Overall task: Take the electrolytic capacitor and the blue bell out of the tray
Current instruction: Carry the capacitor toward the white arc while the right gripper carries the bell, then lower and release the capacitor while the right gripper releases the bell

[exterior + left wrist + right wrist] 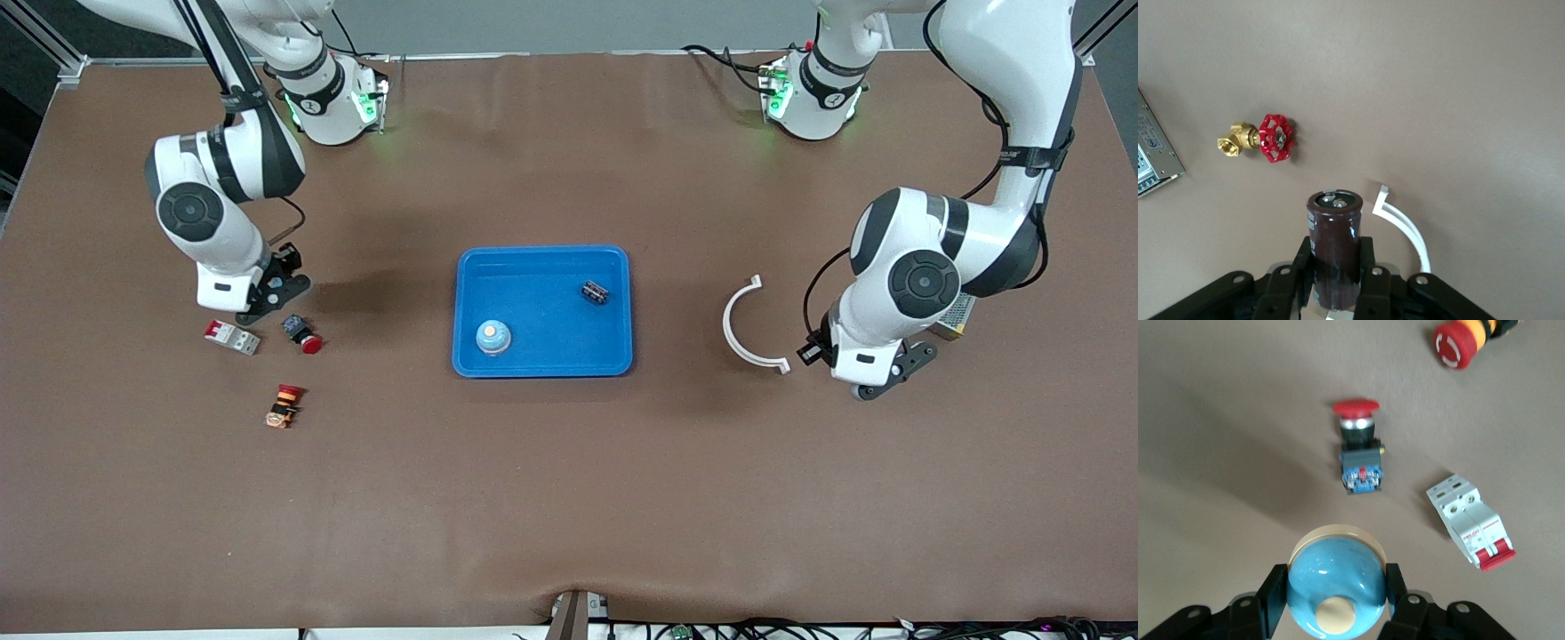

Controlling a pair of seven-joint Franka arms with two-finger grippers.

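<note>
Where fingers pinch, brown capacitor [1333,240], blue bell [1335,588]

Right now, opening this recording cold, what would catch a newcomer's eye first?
The blue tray at the table's middle, already holding a blue bell and a small dark part. Then each wrist view: the left end effector shut on a brown capacitor, the right end effector shut on a second blue bell.
</note>
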